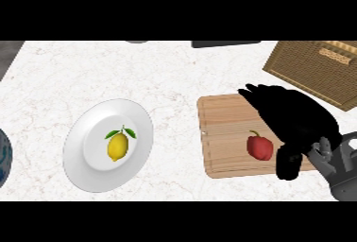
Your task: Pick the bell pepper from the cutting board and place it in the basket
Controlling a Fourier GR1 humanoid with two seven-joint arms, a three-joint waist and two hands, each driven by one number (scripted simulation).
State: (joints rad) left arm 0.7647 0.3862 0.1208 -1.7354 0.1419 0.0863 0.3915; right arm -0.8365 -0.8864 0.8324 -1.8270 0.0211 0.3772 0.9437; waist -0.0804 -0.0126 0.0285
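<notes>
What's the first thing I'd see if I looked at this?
Probably the big black right hand over the wooden cutting board at the right, beside a small red bell pepper. Then the yellow lemon on the white plate at the left, and the woven basket in the top right corner.

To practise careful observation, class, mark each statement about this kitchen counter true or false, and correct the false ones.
1. The bell pepper lies on the cutting board. True.
2. The lemon sits in the basket. False: it lies on the white plate.
3. The right hand shows over the board's right part, beside the pepper. True.
4. The basket stands at the view's left. False: it is at the upper right.
5. The bell pepper is green. False: it is red.
</notes>
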